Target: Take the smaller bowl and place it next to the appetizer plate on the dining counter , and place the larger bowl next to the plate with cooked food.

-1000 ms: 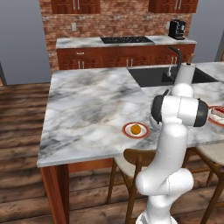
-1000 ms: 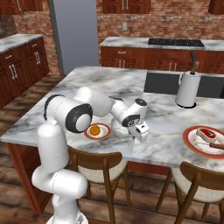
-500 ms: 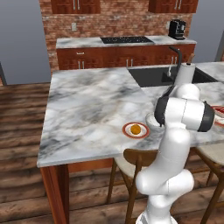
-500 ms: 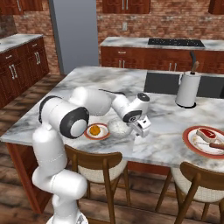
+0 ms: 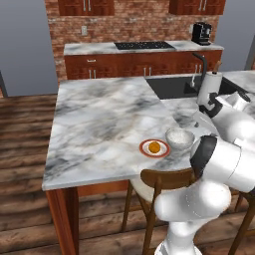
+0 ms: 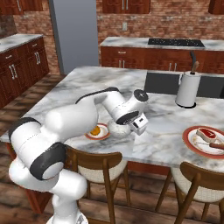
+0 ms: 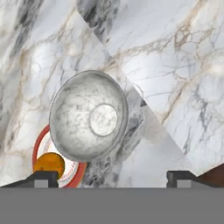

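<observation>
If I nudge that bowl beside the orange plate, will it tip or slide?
The bowl looks rigid, with a small flat base, so it would probably slide on the glossy counter. A push high on its rim might rock it toward the plate.

Polished white-and-grey veined marble across the dining counter [image 5: 99, 119], smooth with a soft sheen; same stone-like mottled grey finish on the small bowl [image 7: 89, 116], glossy inside. Glazed ceramic look on the red-rimmed appetizer plate [image 5: 145, 148] and the steak plate [image 6: 190, 140], matt rough brick on the back wall [image 6: 175, 19], reddish varnished wood on the cabinets [image 5: 124, 64], plank floor [image 5: 22, 149] and chair backs [image 6: 94, 159]. Matt paper on the white paper-towel roll, dark matt plastic on the fingertips [image 7: 46, 176]
</observation>
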